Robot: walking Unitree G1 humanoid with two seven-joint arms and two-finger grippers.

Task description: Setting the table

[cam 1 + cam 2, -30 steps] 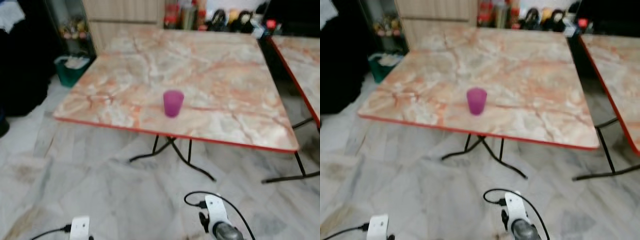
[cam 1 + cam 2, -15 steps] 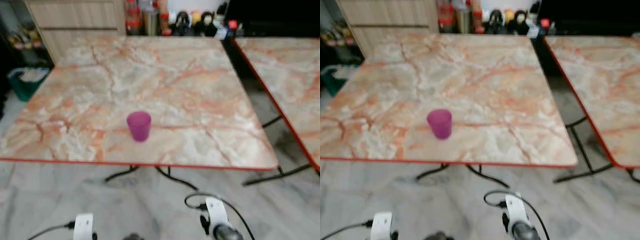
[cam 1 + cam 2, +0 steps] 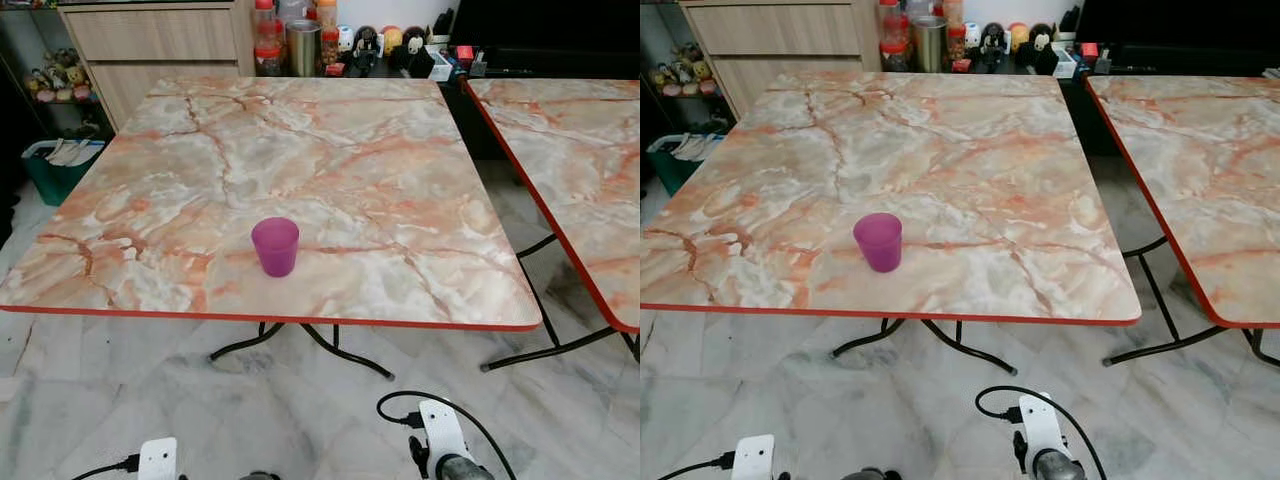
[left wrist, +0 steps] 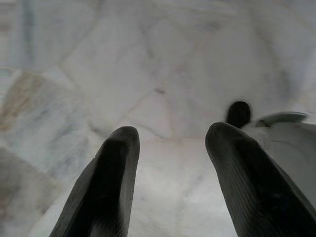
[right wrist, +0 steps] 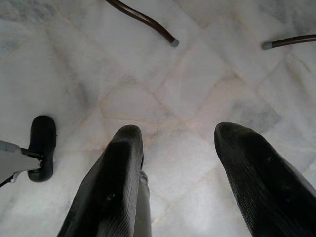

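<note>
On the near part of the square marble-patterned tabletop with a red edge [image 3: 400, 200], a translucent purple plastic cup [image 3: 274, 246] is standing upright, a little back from the tabletop's front edge and left of its middle line. Nothing else is sitting near the cup; jars, bottles and small figurines [image 3: 330, 40] are lining the counter beyond the tabletop's far edge, and a second matching tabletop [image 3: 580, 150] is standing to the right of the cup's table.

Both arms are hanging low over the pale marble floor [image 3: 200, 410], in front of and below the cup. The left hand [image 4: 170, 148] is pointing at the floor with its two black fingers spread wide and nothing between them. The right hand [image 5: 180, 148] is doing the same, wide and empty, with the table's dark metal leg tips [image 5: 170, 42] lying ahead of it.

The cup is standing forward of and above both hands, its long axis vertical. It seems roughly between the two arms, perhaps slightly nearer the left one, so either could be raised toward it from the front.
</note>
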